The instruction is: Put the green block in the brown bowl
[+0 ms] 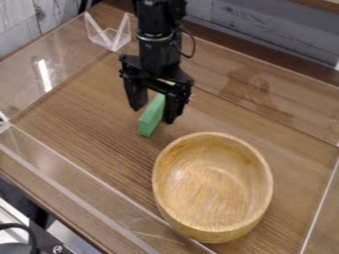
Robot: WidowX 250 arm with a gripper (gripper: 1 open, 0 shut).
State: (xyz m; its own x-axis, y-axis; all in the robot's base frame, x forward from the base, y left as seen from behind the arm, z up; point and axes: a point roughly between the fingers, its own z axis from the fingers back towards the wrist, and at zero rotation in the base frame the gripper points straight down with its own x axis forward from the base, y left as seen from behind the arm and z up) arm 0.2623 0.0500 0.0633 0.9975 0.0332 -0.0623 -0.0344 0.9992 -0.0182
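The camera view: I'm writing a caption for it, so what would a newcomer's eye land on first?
Probably the large round bowl of light tan wood, filling the lower right of the wooden table. Next, the slim bright green block beyond the bowl's upper left edge, with the black robot gripper open right over it.
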